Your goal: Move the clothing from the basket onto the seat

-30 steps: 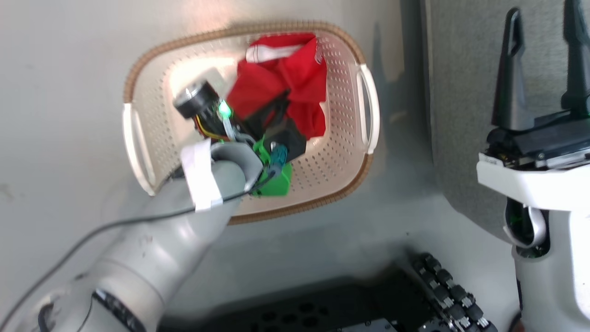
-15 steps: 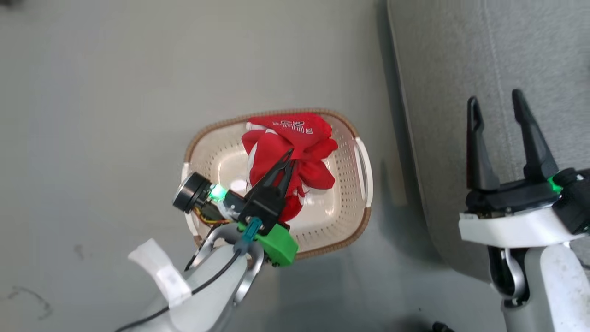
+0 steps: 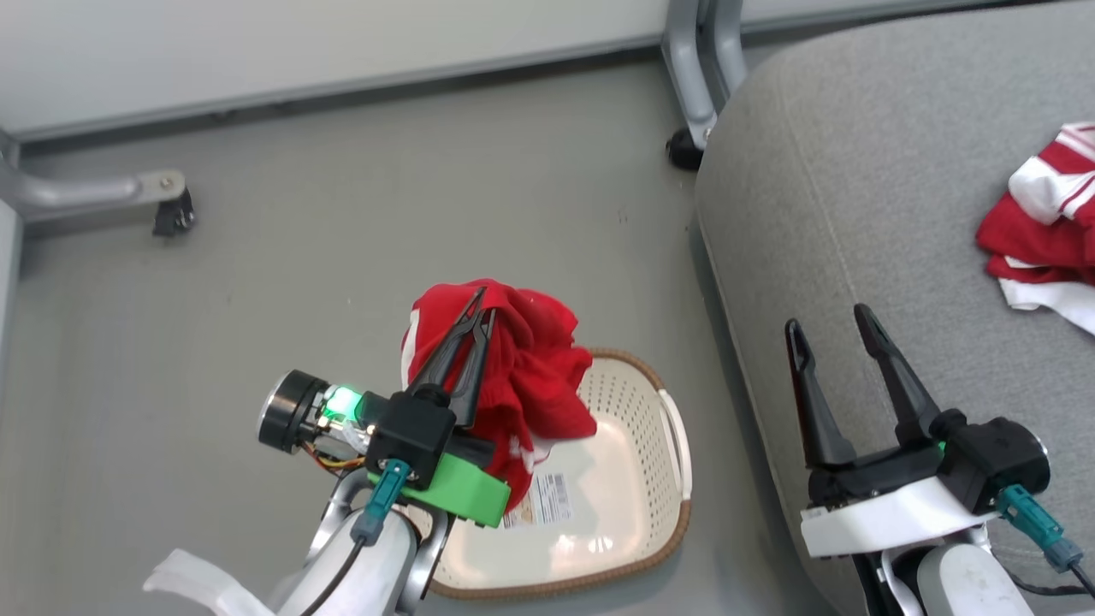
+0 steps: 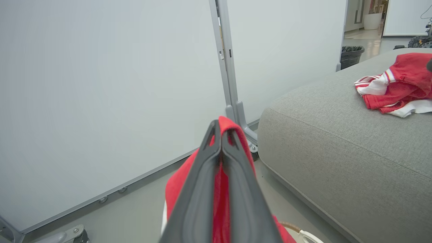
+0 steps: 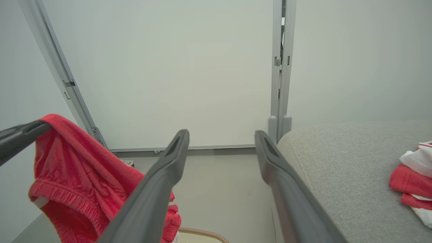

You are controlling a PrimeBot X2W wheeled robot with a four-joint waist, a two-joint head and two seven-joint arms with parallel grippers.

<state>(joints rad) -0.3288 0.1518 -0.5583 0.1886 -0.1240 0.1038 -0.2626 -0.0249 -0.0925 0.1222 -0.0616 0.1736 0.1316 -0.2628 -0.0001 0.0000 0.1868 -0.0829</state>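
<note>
**Left gripper [image 3: 481,299] clamped tight on red garment [image 3: 535,376]**

I see it hanging above the basket [image 3: 637,402], lower centre. Right gripper [image 3: 825,318], lower right, spread wide, holds nothing. On the seat [image 3: 855,171], a striped garment [image 3: 1039,214] lies upper right.

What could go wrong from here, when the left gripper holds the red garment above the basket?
1. The left gripper pinches the garment only by a fold, so it may slip out on the way.
2. The open right gripper stands by the edge of the seat, right of the basket; the hanging fabric may snag on its fingers.
</note>
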